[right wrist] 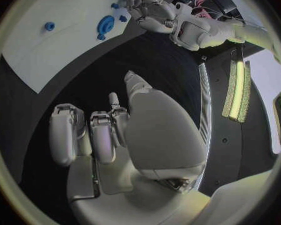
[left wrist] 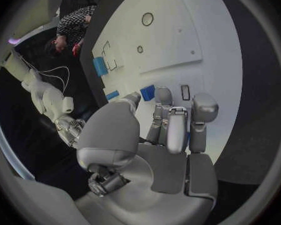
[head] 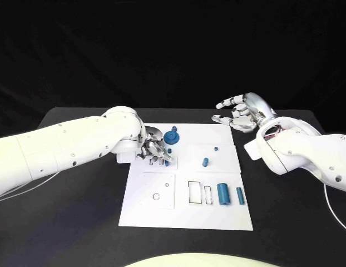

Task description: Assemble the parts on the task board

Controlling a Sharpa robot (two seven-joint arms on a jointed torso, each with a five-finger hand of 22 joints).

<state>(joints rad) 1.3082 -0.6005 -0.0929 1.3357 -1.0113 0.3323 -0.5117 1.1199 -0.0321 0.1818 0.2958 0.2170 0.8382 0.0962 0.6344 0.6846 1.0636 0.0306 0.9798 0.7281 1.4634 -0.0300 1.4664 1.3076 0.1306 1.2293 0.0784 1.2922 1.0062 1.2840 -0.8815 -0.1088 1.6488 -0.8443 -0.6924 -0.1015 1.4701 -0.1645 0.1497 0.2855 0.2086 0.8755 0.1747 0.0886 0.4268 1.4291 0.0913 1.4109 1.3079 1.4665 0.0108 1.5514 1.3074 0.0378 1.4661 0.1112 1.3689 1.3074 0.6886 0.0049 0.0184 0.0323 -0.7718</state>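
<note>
Black table [head: 77, 222]: left robot hand [head: 153, 149] reaches for blue part [head: 167, 162]; right robot hand [head: 241, 114] raised, empty, fingers apart.

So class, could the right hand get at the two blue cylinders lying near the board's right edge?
Probably yes. The right hand hovers off the board, holding nothing, and nothing covers the cylinders; the left hand is busy farther away.

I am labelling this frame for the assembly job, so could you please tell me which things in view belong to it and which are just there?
Part of the job:
task board
round blue part
two upright blue parts
small blue part
left hand, over the board
right hand, off the board

Not part of it:
black table
</note>
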